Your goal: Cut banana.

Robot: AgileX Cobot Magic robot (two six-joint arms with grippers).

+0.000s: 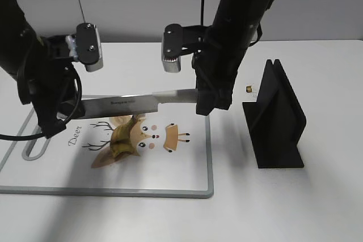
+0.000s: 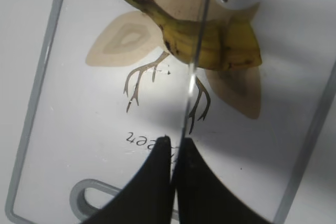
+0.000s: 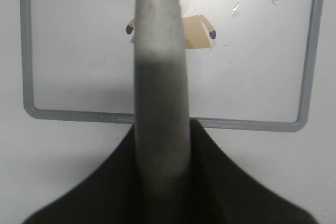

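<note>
A yellow banana (image 1: 122,143) with brown spots lies on the white cutting board (image 1: 210,162) with a deer print. A long knife (image 1: 142,101) hangs level just above it. My right gripper (image 1: 207,103) is shut on the knife's handle (image 3: 160,77). My left gripper (image 1: 68,109) is shut on the blade's tip end. In the left wrist view the thin blade (image 2: 197,51) runs from the shut jaws (image 2: 176,142) across the banana (image 2: 210,40). In the right wrist view the jaws (image 3: 163,129) clasp the grey handle over the board's rim (image 3: 79,114).
A black knife block (image 1: 278,117) stands on the table to the right of the board. A small brown object (image 1: 248,89) lies next to it. The board has a grey handle loop (image 2: 86,198) at its left end.
</note>
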